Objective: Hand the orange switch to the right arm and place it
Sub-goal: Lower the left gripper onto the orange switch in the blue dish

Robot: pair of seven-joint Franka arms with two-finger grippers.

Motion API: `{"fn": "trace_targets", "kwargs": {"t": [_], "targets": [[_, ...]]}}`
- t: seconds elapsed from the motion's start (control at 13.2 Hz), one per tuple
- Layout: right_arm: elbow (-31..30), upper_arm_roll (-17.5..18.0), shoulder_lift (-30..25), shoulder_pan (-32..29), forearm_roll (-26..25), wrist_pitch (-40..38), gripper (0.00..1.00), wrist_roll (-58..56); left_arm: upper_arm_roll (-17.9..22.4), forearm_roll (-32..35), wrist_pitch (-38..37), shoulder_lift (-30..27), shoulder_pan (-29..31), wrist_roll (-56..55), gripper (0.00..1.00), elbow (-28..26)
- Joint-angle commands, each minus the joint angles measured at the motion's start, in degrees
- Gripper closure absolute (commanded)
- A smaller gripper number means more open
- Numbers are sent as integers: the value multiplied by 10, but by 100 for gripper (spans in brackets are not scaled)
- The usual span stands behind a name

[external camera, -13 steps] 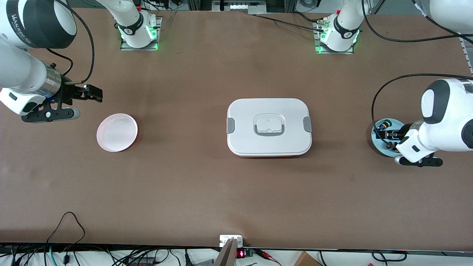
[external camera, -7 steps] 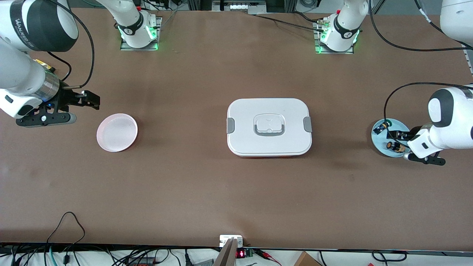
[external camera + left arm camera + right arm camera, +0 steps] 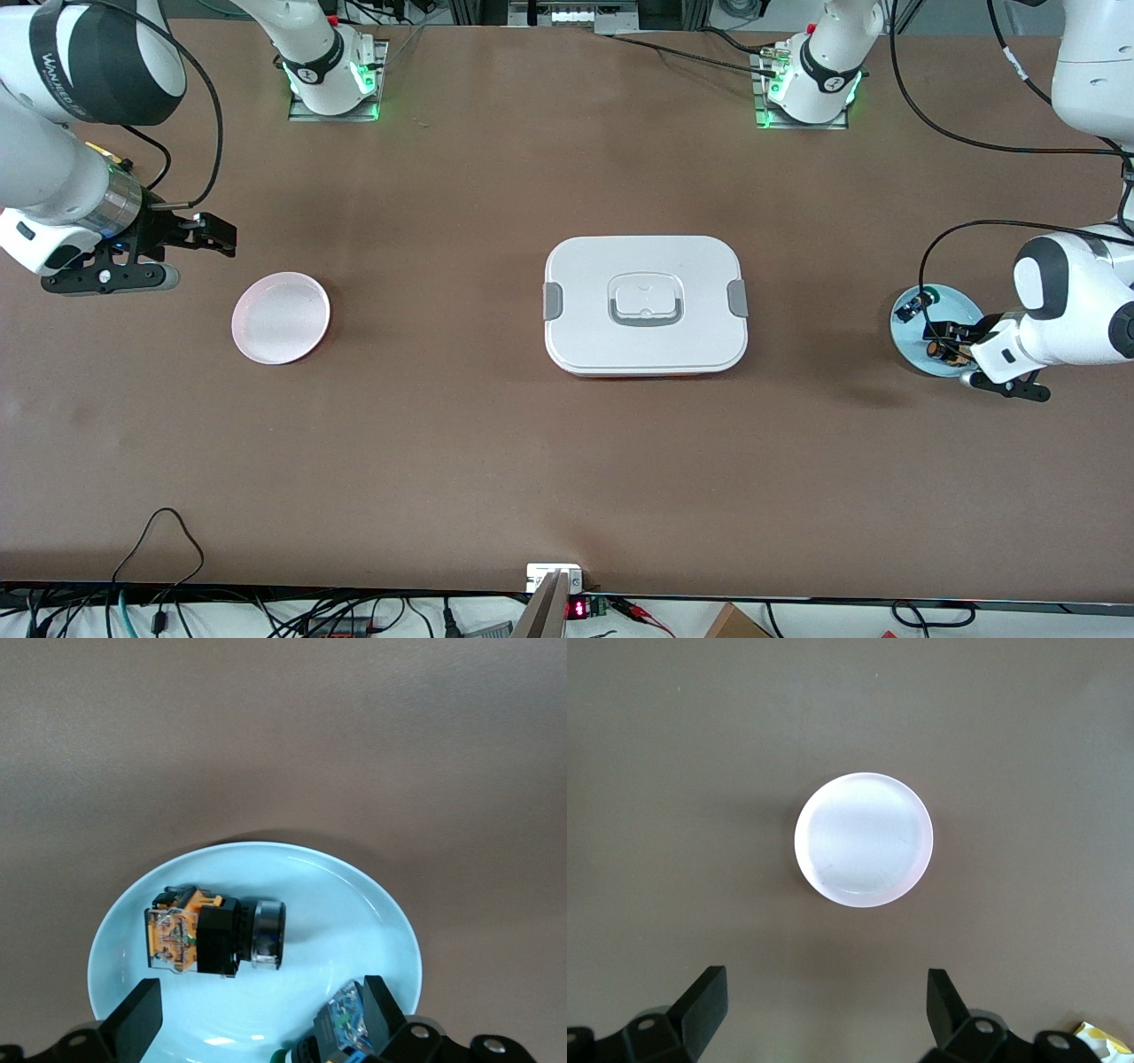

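Since a second ago the left gripper (image 3: 952,341) has dropped lower over the pale blue dish (image 3: 912,341), and the right gripper (image 3: 205,237) has drifted slightly toward the right arm's end of the table; the orange switch (image 3: 213,935) lies on its side in that dish, its long axis running from the tan-orange block base to the round cap, and in the left wrist view it sits between the two spread fingertips (image 3: 133,1023), with nothing gripped; the switch with the blue base (image 3: 341,1028) lies just beside it in the same dish, close to one fingertip, so I judge the descent must straddle the orange body alone; the left arm is plainly the nearer one; the right gripper, fingers also apart and holding nothing, waits near the pink dish (image 3: 281,317), well apart from the switch, with the white lidded box (image 3: 645,306) between the two dishes.
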Motion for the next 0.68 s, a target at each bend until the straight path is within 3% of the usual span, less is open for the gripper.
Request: {"fn": "trace_targets", "kwargs": {"t": [0.0, 0.61], "targets": [[-4, 2, -10, 2, -1, -13, 0, 1, -4, 10, 25, -1, 6, 40, 0, 5], [-4, 4, -11, 3, 4, -14, 0, 5, -3, 9, 50, 24, 13, 42, 0, 10]]}}
